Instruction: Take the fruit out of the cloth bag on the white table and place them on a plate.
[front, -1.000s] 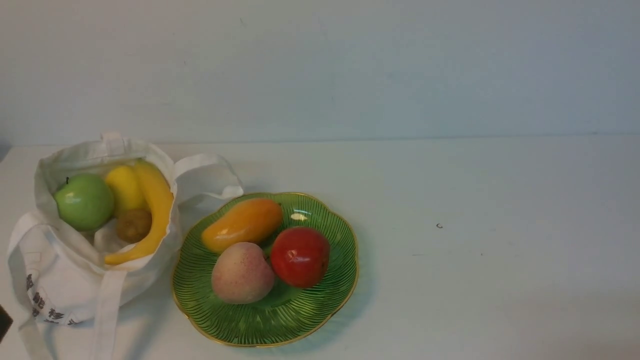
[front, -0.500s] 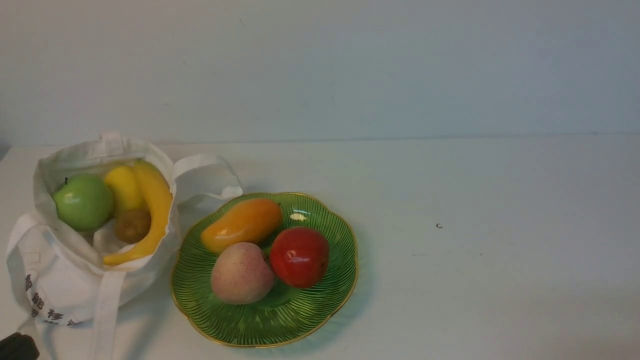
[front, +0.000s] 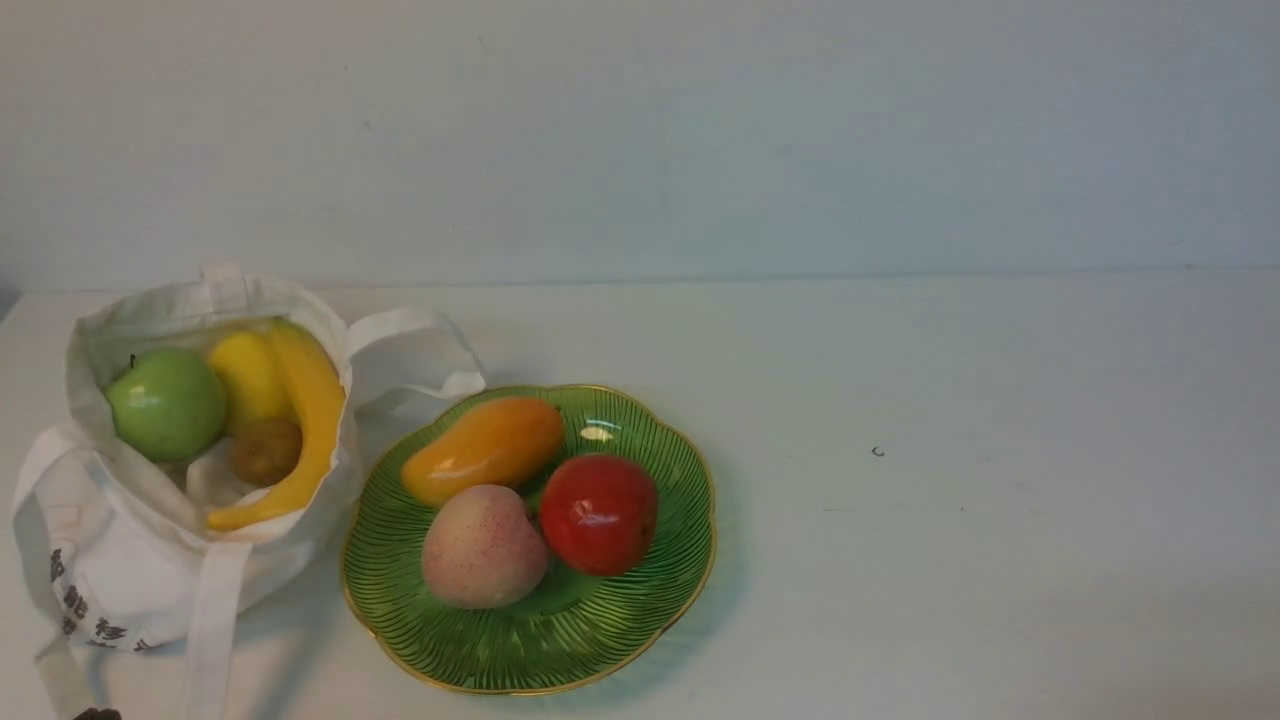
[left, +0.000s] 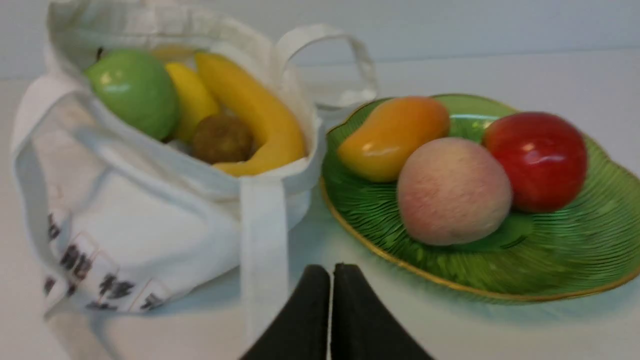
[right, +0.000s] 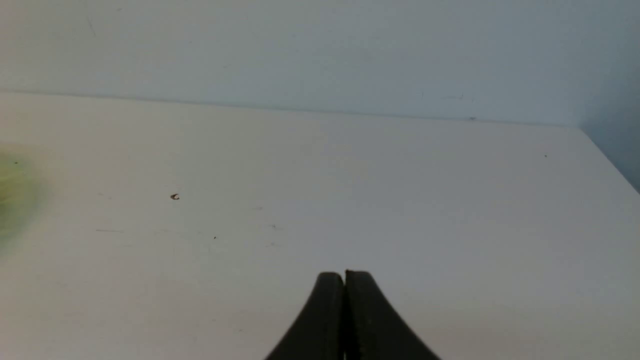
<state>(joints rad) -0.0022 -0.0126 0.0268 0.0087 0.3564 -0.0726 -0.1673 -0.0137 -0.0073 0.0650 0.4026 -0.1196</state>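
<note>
The left gripper (left: 331, 270), pinched shut, has moved mainly downward; the peach (front: 485, 547) (blushing, matte) sits plated.

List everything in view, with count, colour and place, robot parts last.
cloth bag: 1, white with dark characters, left end of the table
green apple: 1, green, in the bag
lemon: 1, yellow, in the bag beside the banana
banana: 1, yellow, in the bag
kiwi: 1, brown, in the bag
plate: 1, green with gold rim, right of the bag
mango: 1, orange-yellow, on the plate
peach: 1, pink, on the plate
round fruit: 1, red, on the plate
table: 1, white, under bag and plate
wall: 1, pale blue-grey, behind the table
left gripper: 1, dark, shut
right gripper: 1, dark, shut
</note>
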